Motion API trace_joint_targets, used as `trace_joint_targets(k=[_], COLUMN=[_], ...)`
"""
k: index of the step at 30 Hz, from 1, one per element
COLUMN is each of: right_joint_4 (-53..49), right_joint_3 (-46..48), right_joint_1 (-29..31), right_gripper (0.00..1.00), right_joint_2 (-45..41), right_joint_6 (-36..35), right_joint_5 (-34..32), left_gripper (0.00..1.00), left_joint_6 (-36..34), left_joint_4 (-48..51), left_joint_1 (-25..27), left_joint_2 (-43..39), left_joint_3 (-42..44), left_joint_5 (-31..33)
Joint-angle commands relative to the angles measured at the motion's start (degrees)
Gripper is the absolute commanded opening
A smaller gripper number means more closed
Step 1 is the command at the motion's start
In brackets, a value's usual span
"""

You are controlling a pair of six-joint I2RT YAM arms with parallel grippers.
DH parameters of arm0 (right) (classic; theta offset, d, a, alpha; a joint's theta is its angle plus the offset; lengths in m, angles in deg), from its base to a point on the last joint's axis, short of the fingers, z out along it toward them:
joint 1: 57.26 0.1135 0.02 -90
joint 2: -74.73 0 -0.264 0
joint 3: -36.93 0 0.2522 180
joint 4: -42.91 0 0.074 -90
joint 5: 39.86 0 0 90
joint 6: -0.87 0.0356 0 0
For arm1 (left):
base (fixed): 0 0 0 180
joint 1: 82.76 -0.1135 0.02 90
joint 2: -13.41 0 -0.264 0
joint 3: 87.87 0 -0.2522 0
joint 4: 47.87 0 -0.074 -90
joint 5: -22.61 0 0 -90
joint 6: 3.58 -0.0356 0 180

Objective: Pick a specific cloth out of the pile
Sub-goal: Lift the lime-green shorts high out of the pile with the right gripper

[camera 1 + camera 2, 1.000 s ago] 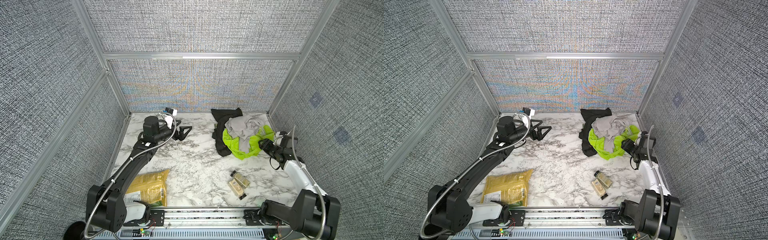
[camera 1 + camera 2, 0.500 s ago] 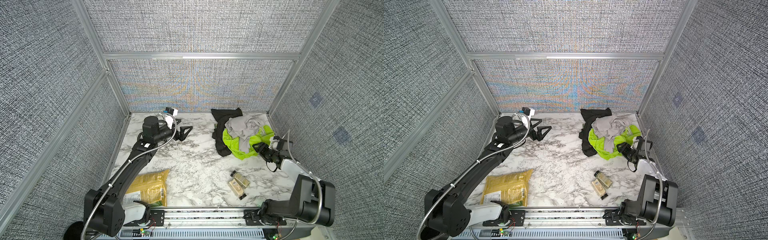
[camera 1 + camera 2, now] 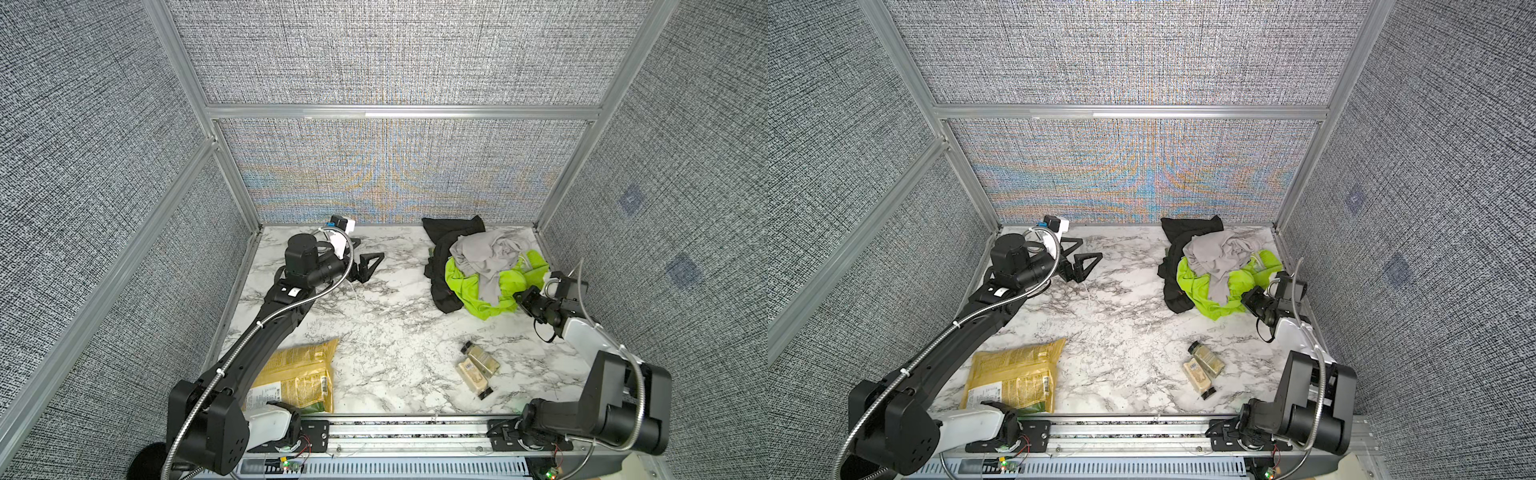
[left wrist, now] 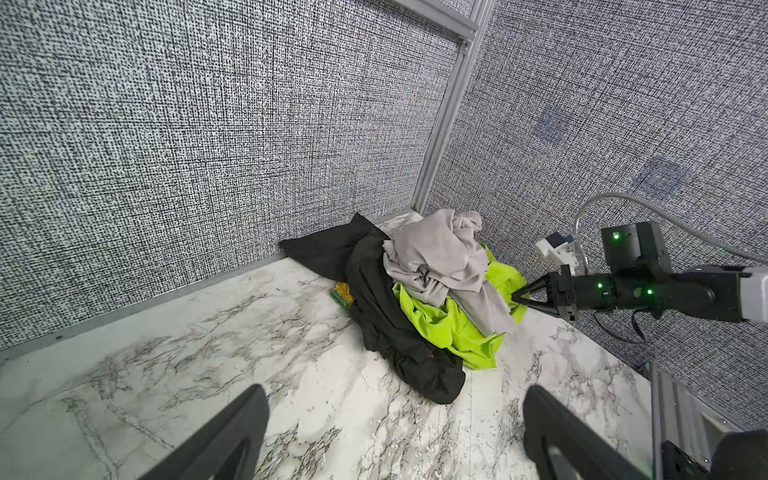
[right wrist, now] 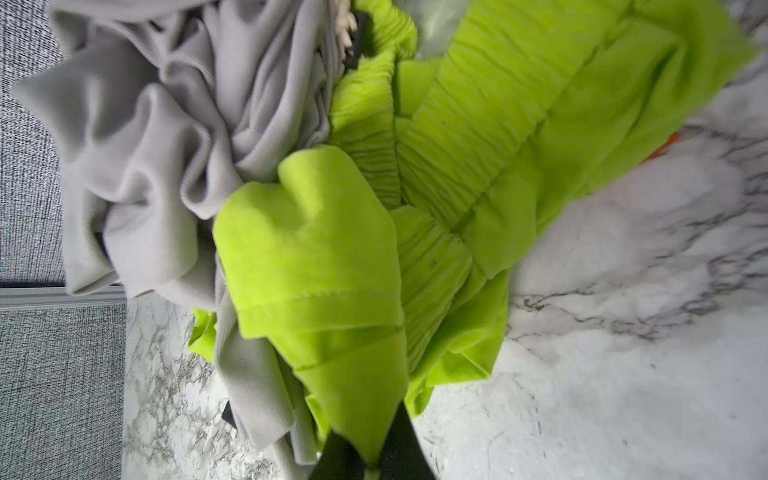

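Observation:
The pile (image 3: 482, 253) lies in the far right corner of the marble table. A light grey garment (image 4: 440, 257) is on top, and a black garment (image 4: 382, 316) is on the side toward the middle. The cloth (image 3: 461, 284) (image 3: 1192, 286) is neon yellow-green and spreads out from under the grey one. My right gripper (image 3: 518, 297) (image 4: 515, 297) is at the pile's right edge. In the right wrist view, it (image 5: 374, 461) is shut on a fold of the cloth (image 5: 519, 104). My left gripper (image 3: 368, 253) (image 4: 392, 415) is open over bare marble, far left of the pile.
A yellow bag (image 3: 295, 374) lies front left beside the left arm's base. Two small bottles (image 3: 478, 368) lie front right. A scrap of orange patterned fabric (image 4: 343, 293) pokes out from under the black garment. Textured walls close in the back and both sides.
My right gripper has moved down onto the green cloth's edge and shut on it. The left arm has barely moved.

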Motion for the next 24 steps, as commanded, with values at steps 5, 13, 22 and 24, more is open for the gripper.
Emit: trace_joint_targets(k=[5,13,22,24], right_joint_4=[-8.13,-14.74,-20.42,-20.88], right_joint_3=[-2.76,-7.16,-16.04,-17.67], right_joint_1=[-0.44,-0.35,-0.26,-0.17], right_gripper=[0.00,0.00,0.00,0.00], right_joint_2=[-4.84,-12.19,-18.35,-19.20], right_joint_6=[-4.33,-5.98,-5.92,-5.74], right_joint_5=[-4.77,-8.43,-11.04,-11.37], left_gripper=[0.99,0.99,0.99,0.99], left_joint_6=[0.30,1.82,1.64,1.55], left_joint_4=[-1.76,-2.61,-2.47,-2.47], left_joint_1=[0.06,0.41,0.75,0.77], left_joint_2=[0.60,1.23,0.78,0.86], left_joint_3=[-0.11,-0.21,-0.21,-0.12], left_joint_5=[-0.95,-2.69,-2.28,-2.10])
